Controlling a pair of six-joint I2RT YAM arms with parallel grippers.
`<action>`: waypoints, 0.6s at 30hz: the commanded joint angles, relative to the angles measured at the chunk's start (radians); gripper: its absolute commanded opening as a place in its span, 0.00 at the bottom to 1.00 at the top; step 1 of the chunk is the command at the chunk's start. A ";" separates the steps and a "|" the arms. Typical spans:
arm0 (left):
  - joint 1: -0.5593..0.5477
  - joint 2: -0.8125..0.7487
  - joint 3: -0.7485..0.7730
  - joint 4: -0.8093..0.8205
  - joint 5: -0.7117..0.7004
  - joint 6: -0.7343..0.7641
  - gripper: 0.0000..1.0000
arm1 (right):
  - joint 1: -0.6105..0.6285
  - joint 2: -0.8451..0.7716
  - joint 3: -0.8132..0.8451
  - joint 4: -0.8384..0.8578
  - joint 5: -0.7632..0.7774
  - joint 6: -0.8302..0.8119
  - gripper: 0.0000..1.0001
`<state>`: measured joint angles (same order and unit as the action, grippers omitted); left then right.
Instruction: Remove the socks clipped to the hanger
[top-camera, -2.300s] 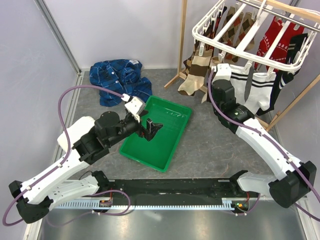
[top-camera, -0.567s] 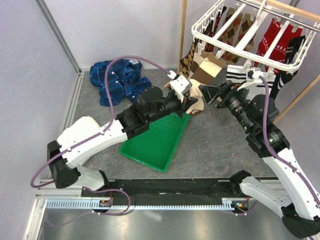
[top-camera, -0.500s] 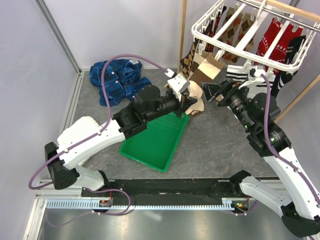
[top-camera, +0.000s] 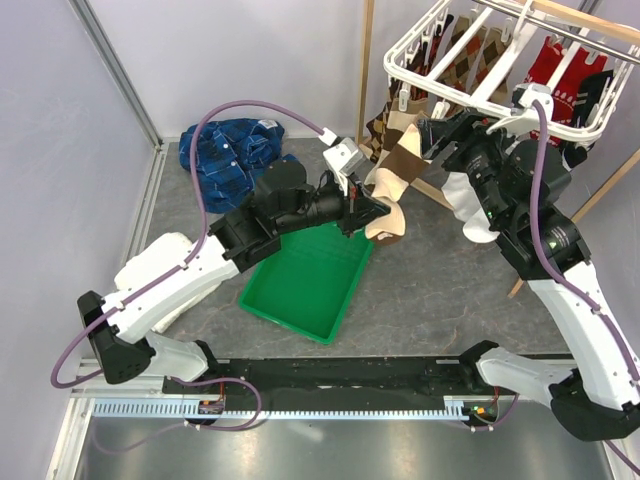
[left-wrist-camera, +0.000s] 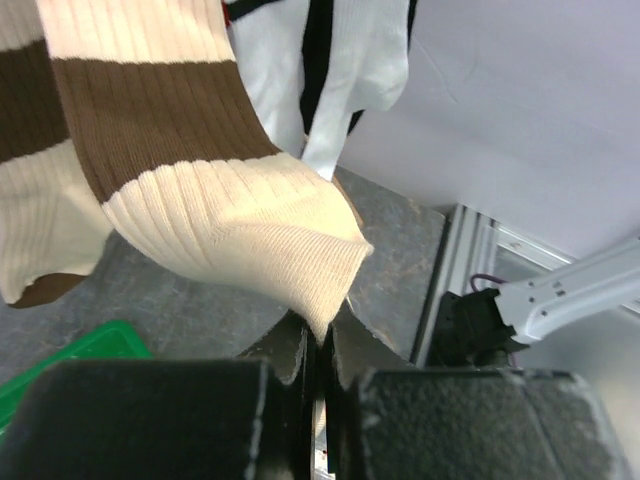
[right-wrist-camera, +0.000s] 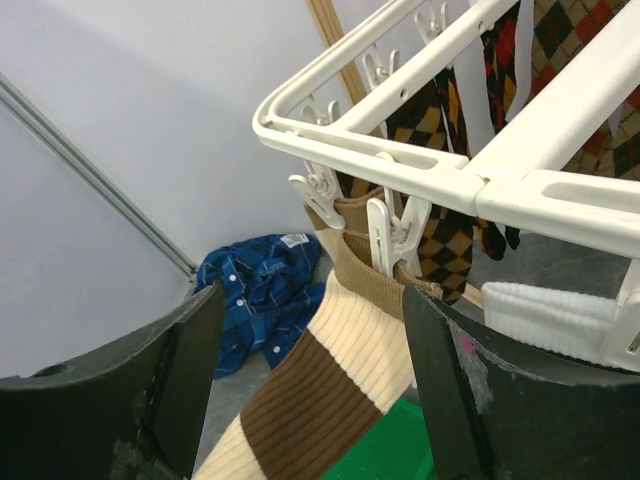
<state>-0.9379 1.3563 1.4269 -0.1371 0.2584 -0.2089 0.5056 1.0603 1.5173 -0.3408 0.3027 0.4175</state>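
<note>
The white grid hanger (top-camera: 500, 80) hangs at the top right with argyle socks (top-camera: 462, 42) and red socks (top-camera: 560, 60) clipped under it. A tan-and-brown sock (top-camera: 400, 165) stretches from a corner clip (right-wrist-camera: 395, 235) down to my left gripper (top-camera: 365, 212), which is shut on its cream toe (left-wrist-camera: 300, 260). The left wrist view shows that gripper (left-wrist-camera: 318, 345) with the fabric pinched between its jaws. My right gripper (top-camera: 432, 138) is open beside the hanger's corner. In its wrist view the right gripper (right-wrist-camera: 312, 330) straddles the sock (right-wrist-camera: 330, 390) without touching it, just below the hanger frame (right-wrist-camera: 400, 165).
A green tray (top-camera: 310, 280) lies under the left arm. A crumpled blue plaid shirt (top-camera: 235, 160) sits at the back left. Wooden stand poles (top-camera: 365, 80) rise beside the hanger. A white black-striped sock (top-camera: 465, 200) hangs behind the right arm.
My left arm swung from over the tray to the tan-and-brown sock and shut on its toe. My right gripper let go of it and rose to the hanger's corner clip.
</note>
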 joint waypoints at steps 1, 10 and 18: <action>0.028 -0.034 0.056 -0.030 0.125 -0.098 0.02 | -0.003 0.021 0.061 -0.043 0.024 -0.040 0.81; 0.131 -0.042 0.087 -0.085 0.321 -0.181 0.02 | -0.022 0.098 0.159 -0.139 -0.003 0.044 0.82; 0.192 -0.051 0.102 -0.111 0.400 -0.213 0.02 | -0.050 0.127 0.173 -0.136 -0.017 0.095 0.84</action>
<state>-0.7738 1.3422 1.4780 -0.2440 0.5793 -0.3664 0.4641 1.1744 1.6451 -0.4850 0.3004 0.4805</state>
